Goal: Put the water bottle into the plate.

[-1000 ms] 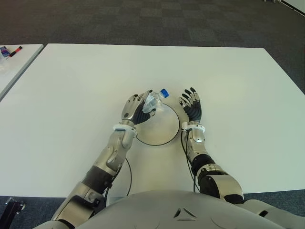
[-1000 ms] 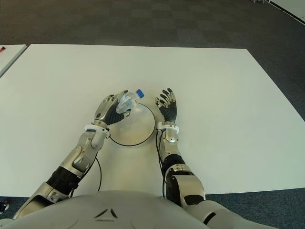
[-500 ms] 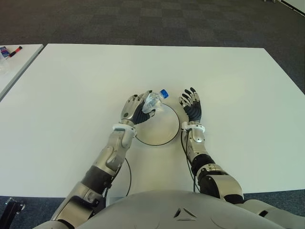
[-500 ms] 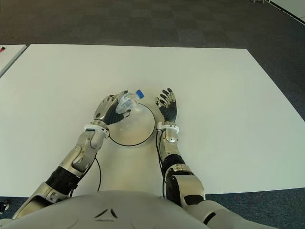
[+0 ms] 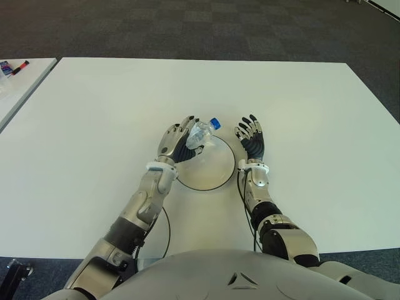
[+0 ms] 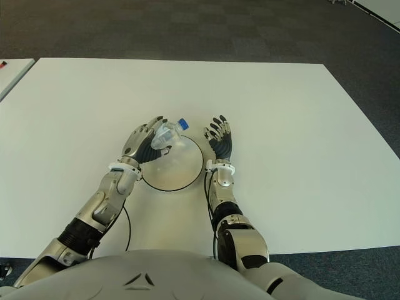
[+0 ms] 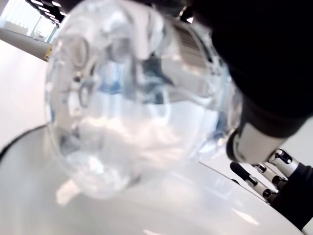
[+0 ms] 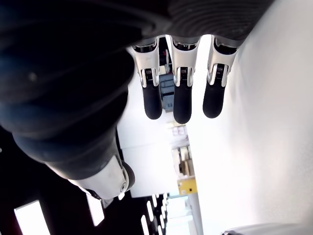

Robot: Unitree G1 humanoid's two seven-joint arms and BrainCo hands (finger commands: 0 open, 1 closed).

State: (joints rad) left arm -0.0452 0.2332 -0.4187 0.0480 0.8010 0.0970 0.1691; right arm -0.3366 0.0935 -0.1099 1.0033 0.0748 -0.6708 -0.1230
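We saw left hand [image 5: 177, 141] gripping water bottle [image 5: 201, 132], tilted over plate [image 5: 215, 177]; right hand [image 5: 252, 139] spread beside it.

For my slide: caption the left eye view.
Left robot hand holds the water bottle over the plate; right robot hand open beside it.

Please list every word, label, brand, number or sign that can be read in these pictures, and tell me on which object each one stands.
No text can be read in any view.
Water bottle, held in the left hand over the plate: a label with small print shows in the left wrist view, too blurred to read.
Small items on the side table at the far left: too small to read.
Right hand, open beside the plate: no markings visible.
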